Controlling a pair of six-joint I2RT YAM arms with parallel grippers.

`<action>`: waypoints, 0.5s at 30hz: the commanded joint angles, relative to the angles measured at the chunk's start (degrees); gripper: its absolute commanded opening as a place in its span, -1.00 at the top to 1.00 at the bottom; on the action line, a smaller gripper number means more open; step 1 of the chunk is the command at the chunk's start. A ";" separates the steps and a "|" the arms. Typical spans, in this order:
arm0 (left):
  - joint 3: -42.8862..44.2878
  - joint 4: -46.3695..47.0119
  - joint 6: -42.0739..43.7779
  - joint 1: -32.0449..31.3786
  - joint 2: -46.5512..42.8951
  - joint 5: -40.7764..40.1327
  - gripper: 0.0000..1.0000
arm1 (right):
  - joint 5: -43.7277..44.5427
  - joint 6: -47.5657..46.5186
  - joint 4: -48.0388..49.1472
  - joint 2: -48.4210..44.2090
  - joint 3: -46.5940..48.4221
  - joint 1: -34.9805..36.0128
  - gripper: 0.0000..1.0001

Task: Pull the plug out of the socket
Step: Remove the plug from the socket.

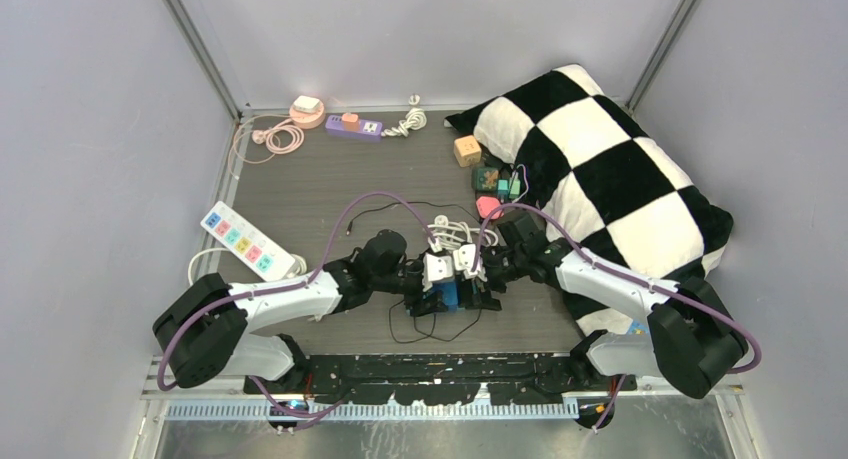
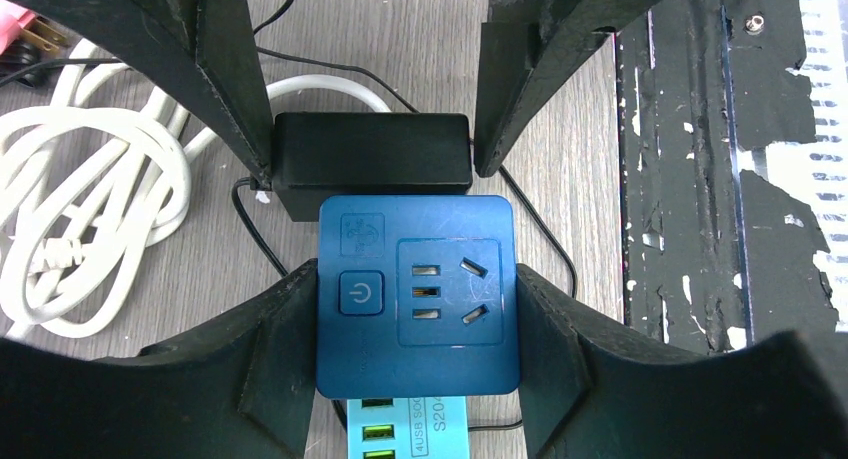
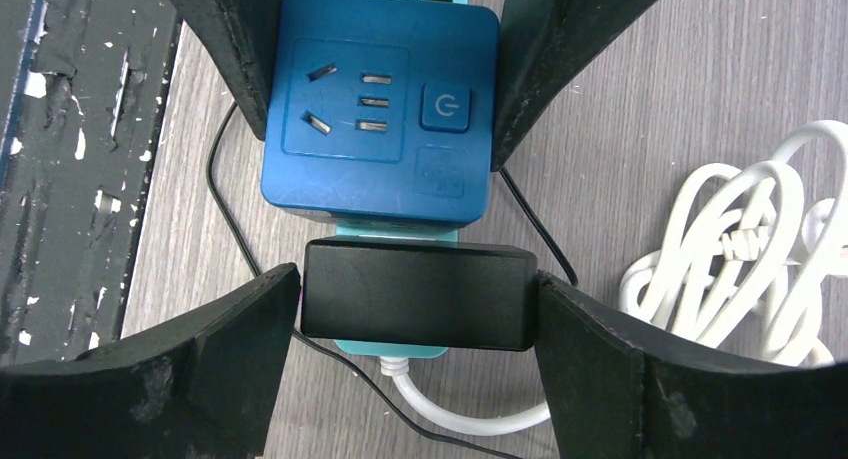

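White arm links, black joints, purple cables — scuffed matte-black fingers

Blue socket, black plug — pillow (checkered black-white).

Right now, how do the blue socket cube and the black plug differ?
Colour: the blue socket cube is bright blue, the black plug plain black. Face: the cube shows pin holes and a power button; the plug's top is blank. Hold: the left gripper clamps the cube; the right gripper flanks the plug. Shared: both boxy, set slightly apart.
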 commanded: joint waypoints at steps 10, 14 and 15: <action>-3.87 9.49 -4.10 1.33 -4.06 1.58 0.99 | 2.43 -3.23 -0.99 1.57 1.67 3.88 0.02; -6.87 16.28 -8.44 3.56 -5.47 3.38 1.00 | 2.59 -2.99 -1.65 2.12 2.18 4.03 0.27; -8.23 18.81 -9.93 4.19 -5.49 4.45 1.00 | 2.68 -2.34 -1.67 2.45 2.33 4.04 0.31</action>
